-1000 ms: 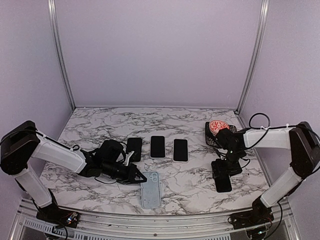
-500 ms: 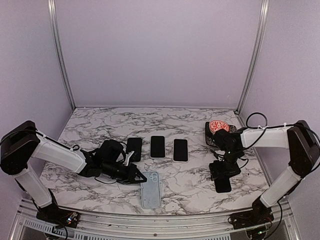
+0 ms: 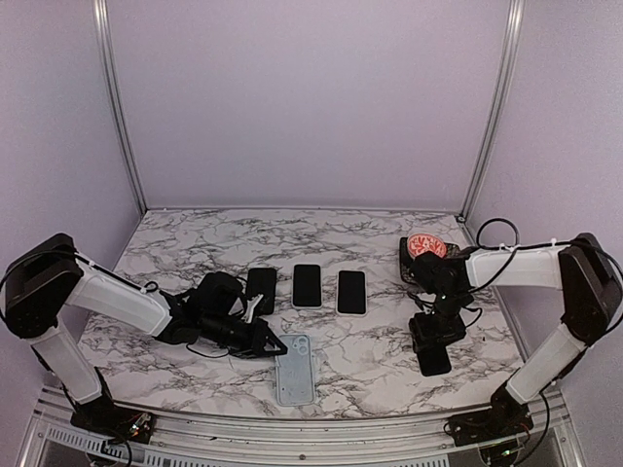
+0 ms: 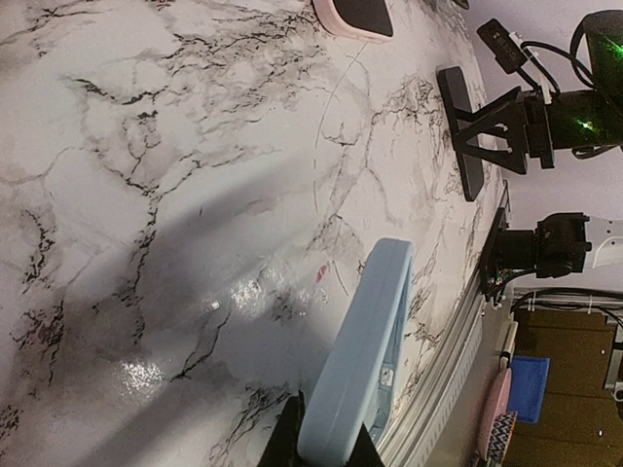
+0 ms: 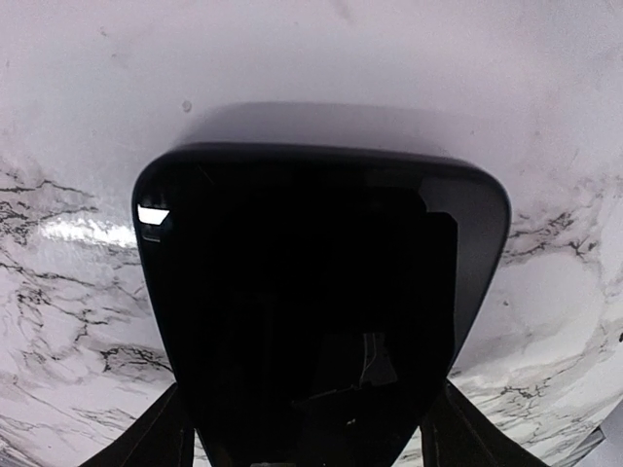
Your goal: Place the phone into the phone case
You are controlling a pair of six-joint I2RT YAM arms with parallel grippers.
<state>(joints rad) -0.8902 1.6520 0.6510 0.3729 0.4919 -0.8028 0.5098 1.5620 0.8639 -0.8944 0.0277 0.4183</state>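
Left gripper (image 3: 276, 345): jaws pinched on a corner rim of the light-blue soft plastic phone case (image 3: 293, 370), which is held tilted above the marble-patterned table (image 3: 370, 355). Right gripper (image 3: 434, 346): jaws spread astride the black rectangular phone (image 5: 311, 292), lying flat front-right; edge contact apparently made.

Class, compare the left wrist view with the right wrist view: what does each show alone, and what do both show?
Left wrist only: the light blue phone case pinched in the left gripper, and a pink-edged phone. Right wrist only: the glossy face of the black phone, close up. Both: that black phone, the right gripper straddling it, and the marble table.
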